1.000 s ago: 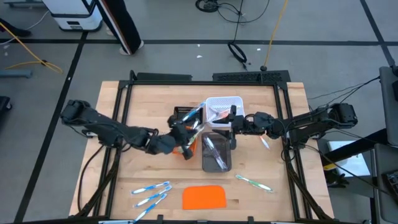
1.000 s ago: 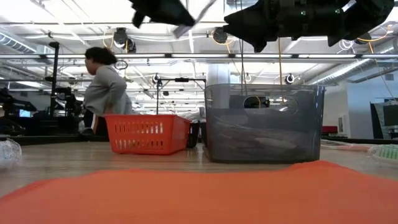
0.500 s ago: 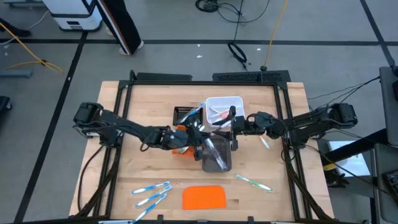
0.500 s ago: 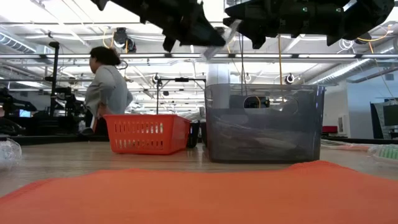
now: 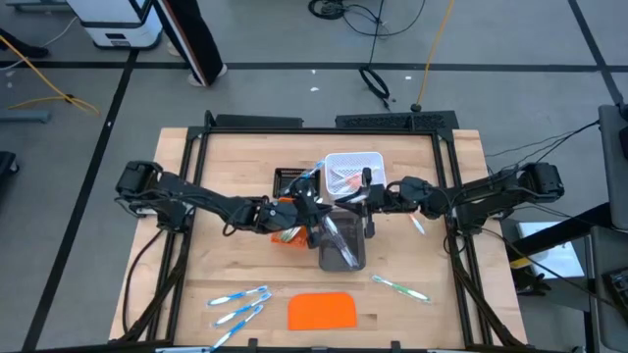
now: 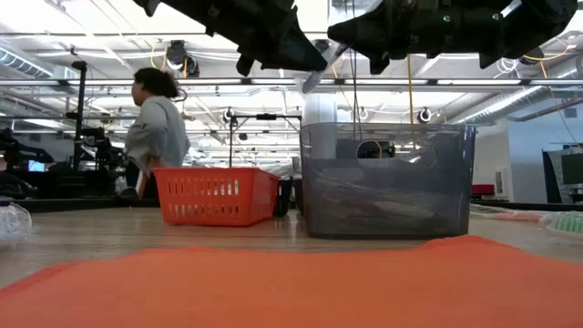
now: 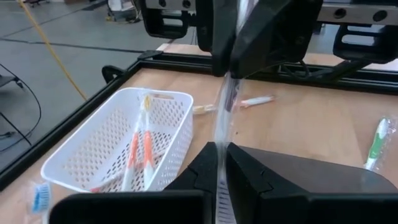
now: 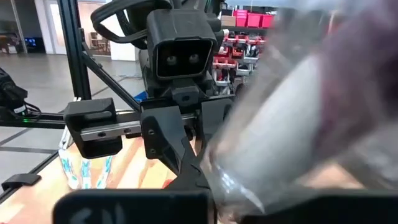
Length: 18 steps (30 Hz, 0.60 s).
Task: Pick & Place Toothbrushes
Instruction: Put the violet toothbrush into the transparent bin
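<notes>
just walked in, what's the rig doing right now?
Handover in mid-air. Both arms meet above the grey bin, each tool pinching an end of one clear-wrapped toothbrush: left tool and right tool are both shut on it. The white basket beside them holds orange-handled brushes. More toothbrushes lie loose on the table.

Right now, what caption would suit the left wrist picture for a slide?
Both grippers pinch one clear-wrapped toothbrush between them above a white basket holding orange toothbrushes.
</notes>
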Tool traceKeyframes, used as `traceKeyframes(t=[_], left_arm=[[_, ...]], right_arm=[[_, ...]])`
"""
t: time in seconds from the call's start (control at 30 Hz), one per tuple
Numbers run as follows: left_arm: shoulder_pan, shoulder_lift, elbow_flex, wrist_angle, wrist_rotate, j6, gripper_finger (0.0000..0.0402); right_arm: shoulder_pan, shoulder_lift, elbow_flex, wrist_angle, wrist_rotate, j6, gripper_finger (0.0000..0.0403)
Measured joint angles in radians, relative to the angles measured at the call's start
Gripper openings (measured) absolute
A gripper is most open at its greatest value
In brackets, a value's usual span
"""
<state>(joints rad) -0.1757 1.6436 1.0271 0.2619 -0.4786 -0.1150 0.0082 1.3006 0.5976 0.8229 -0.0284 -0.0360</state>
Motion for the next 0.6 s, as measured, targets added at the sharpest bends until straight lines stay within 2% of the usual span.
traceKeyframes(t=[0.6], left_arm=[[0.0,0.0,0.0,-0.006,0.002,0.006,0.0027]], right_arm=[[0.0,0.0,0.0,-0.009,0.0,-0.003,0.0005]])
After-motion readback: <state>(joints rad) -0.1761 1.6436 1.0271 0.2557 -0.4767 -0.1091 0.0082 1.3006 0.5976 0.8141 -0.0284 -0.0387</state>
